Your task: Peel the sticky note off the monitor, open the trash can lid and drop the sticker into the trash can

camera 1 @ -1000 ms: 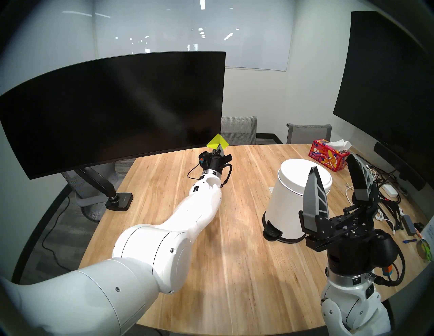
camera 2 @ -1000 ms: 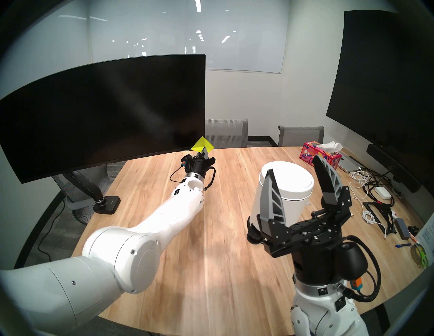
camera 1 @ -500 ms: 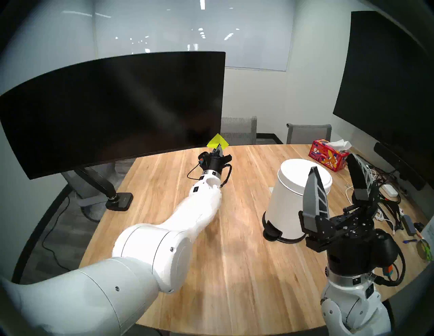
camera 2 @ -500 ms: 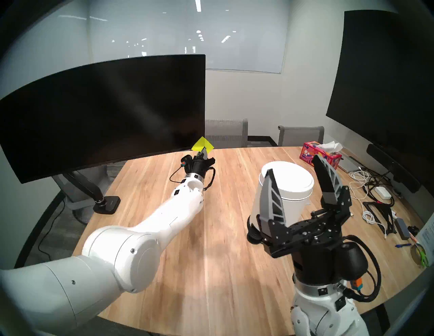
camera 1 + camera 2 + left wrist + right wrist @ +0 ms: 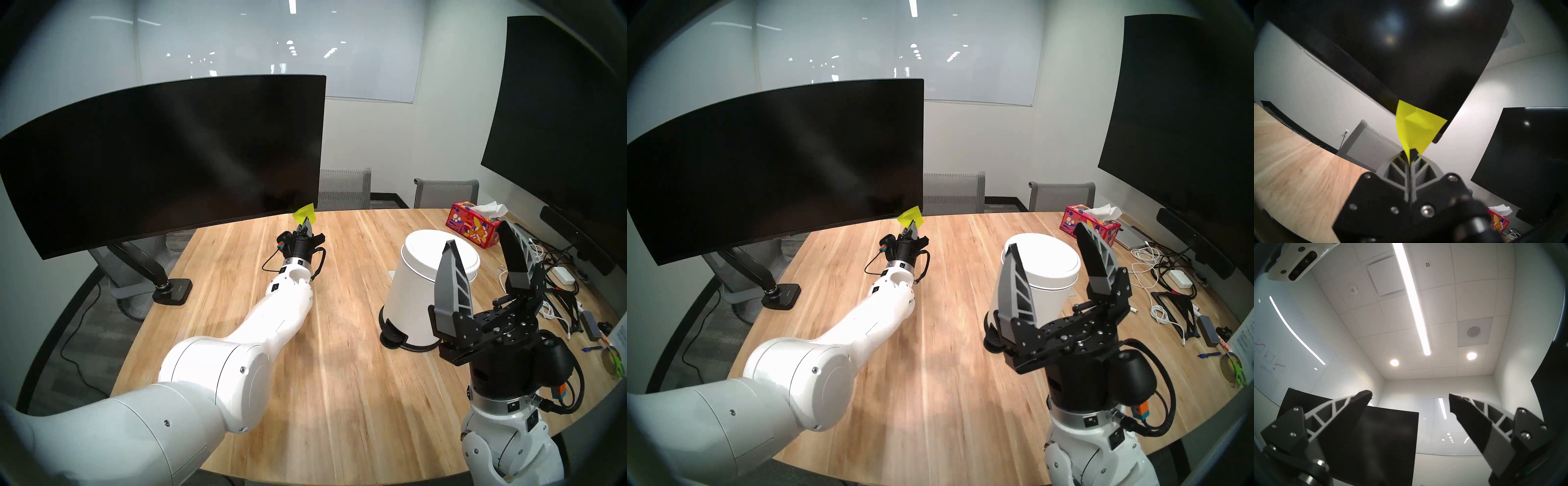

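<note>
My left gripper is shut on a corner of the yellow-green sticky note, bent and held just below the lower right corner of the curved black monitor. In the left wrist view the sticky note sticks up from the shut gripper, in front of the monitor's corner. Whether it still touches the bezel I cannot tell. The white trash can stands on the table at the right, its round lid closed. My right gripper is open and empty, pointing up, in front of the can.
A red floral tissue box sits behind the can. Cables and adapters clutter the table's right edge. A big flat black display hangs at the right. The monitor's arm mount clamps at the table's left edge. Two grey chairs stand behind.
My left gripper has pulled back and to the left with the sticky note, which has come down off the monitor's corner and bent. My right gripper has shifted slightly left.
</note>
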{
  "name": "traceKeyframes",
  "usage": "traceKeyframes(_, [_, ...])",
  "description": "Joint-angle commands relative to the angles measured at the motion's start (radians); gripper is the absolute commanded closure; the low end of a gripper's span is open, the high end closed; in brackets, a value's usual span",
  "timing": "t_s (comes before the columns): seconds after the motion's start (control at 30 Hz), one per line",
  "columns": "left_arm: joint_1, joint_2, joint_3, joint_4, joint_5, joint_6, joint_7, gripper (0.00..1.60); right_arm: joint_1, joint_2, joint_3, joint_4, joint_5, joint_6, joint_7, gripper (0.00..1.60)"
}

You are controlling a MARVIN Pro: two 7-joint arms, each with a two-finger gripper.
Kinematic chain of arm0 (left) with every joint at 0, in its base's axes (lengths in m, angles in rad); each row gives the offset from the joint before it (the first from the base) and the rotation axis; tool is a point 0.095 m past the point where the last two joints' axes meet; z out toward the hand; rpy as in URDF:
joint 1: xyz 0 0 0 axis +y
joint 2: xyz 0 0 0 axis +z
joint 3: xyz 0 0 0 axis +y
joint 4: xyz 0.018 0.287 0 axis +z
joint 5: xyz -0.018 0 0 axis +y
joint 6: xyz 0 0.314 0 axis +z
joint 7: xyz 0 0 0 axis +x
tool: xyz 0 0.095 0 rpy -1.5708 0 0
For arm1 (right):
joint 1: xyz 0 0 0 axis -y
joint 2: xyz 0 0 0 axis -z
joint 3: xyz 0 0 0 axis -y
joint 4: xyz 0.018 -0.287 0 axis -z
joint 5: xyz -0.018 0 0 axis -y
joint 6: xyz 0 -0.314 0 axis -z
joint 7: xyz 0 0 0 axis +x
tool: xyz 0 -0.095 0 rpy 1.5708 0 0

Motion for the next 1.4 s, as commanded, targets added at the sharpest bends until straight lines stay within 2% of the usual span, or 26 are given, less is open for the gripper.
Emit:
traceKeyframes(0.0, [0.040,-0.011,0.000,-0.055,-0.010,-0.043,-0.060,1.60,0.001,-0.001,-0.014,-0.021,-0.002,0.002,0.002,0.00])
traceKeyframes(0.33, [0.121,0.009,-0.001,-0.141,-0.017,-0.110,-0.143,1.60,-0.008,0.000,-0.032,-0.021,-0.001,0.023,-0.003,0.00])
traceKeyframes(0.5, [0.166,0.044,-0.003,-0.208,-0.016,-0.150,-0.186,1.60,-0.016,0.005,-0.050,-0.021,-0.002,0.057,-0.002,0.00])
traceKeyframes(0.63, [0.179,0.069,-0.006,-0.243,-0.017,-0.171,-0.205,1.60,-0.017,0.005,-0.058,-0.021,-0.002,0.075,-0.003,0.00])
traceKeyframes(0.73, [0.188,0.103,-0.007,-0.303,-0.013,-0.196,-0.230,1.60,-0.019,0.006,-0.064,-0.021,-0.003,0.099,-0.004,0.00])
traceKeyframes(0.8, [0.188,0.109,-0.010,-0.306,-0.015,-0.202,-0.235,1.60,-0.020,0.006,-0.066,-0.021,-0.003,0.106,-0.004,0.00])
traceKeyframes(0.83, [0.196,0.123,-0.009,-0.346,-0.012,-0.211,-0.248,1.60,-0.020,0.007,-0.069,-0.021,-0.003,0.116,-0.005,0.00])
traceKeyframes(1.37, [0.277,0.208,-0.009,-0.533,0.016,-0.246,-0.332,1.60,-0.036,0.010,-0.082,0.023,-0.003,0.197,-0.014,0.00])
